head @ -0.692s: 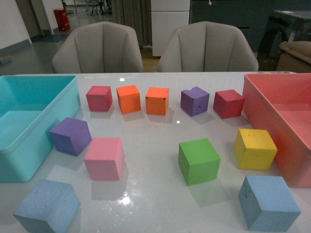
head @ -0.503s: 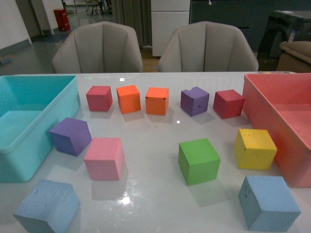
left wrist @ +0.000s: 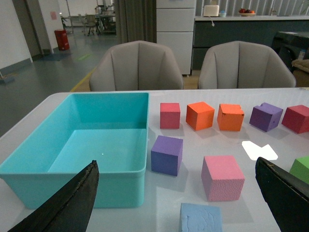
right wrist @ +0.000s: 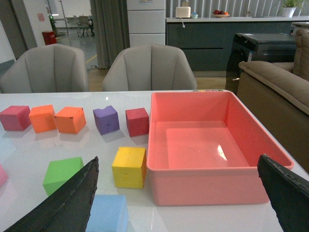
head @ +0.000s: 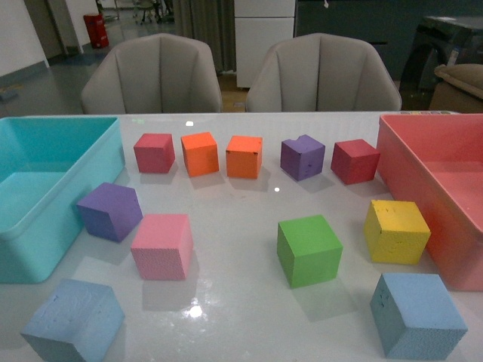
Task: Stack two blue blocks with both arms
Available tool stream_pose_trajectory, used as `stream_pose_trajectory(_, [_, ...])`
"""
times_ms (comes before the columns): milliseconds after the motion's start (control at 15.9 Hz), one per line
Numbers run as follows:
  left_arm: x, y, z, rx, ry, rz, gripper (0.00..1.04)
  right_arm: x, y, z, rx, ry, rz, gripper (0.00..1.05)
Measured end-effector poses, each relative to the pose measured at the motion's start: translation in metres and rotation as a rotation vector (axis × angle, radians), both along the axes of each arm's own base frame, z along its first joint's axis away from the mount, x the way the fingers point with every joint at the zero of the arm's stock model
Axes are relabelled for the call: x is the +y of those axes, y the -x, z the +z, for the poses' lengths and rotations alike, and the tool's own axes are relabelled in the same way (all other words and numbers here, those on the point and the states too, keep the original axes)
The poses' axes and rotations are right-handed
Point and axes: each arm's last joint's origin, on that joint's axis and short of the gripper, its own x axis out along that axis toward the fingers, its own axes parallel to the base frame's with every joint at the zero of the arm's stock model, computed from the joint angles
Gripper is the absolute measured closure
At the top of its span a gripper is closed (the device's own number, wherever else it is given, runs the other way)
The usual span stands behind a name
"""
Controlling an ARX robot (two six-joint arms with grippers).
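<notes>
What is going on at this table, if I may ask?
Nothing is being handled yet. The left blue block and the right blue block sit far apart on the table, nearest the robot, not stacked. The left gripper and the right gripper both have their jaws wide open and hold nothing. The other coloured cubes lie between a turquoise bin and a red bin.

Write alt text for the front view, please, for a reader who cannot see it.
One blue block sits near-left on a white table, another near-right. Nine other cubes lie beyond, between a turquoise bin and a pink bin. Two grey chairs stand behind.
</notes>
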Motion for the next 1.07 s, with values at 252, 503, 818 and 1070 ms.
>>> stream_pose_trajectory(252, [0.0000,0.0000,0.0000,0.000,0.000,0.000,0.07,0.0000,0.0000,0.0000,0.000,0.000,0.000,0.06])
stream_pose_trajectory(503, [0.0000,0.0000,0.0000,0.000,0.000,0.000,0.07,0.0000,0.0000,0.0000,0.000,0.000,0.000,0.06])
stream_pose_trajectory(818, [0.0000,0.0000,0.0000,0.000,0.000,0.000,0.07,0.0000,0.0000,0.0000,0.000,0.000,0.000,0.06])
stream_pose_trajectory(1070, [0.0000,0.0000,0.0000,0.000,0.000,0.000,0.07,0.0000,0.0000,0.0000,0.000,0.000,0.000,0.06])
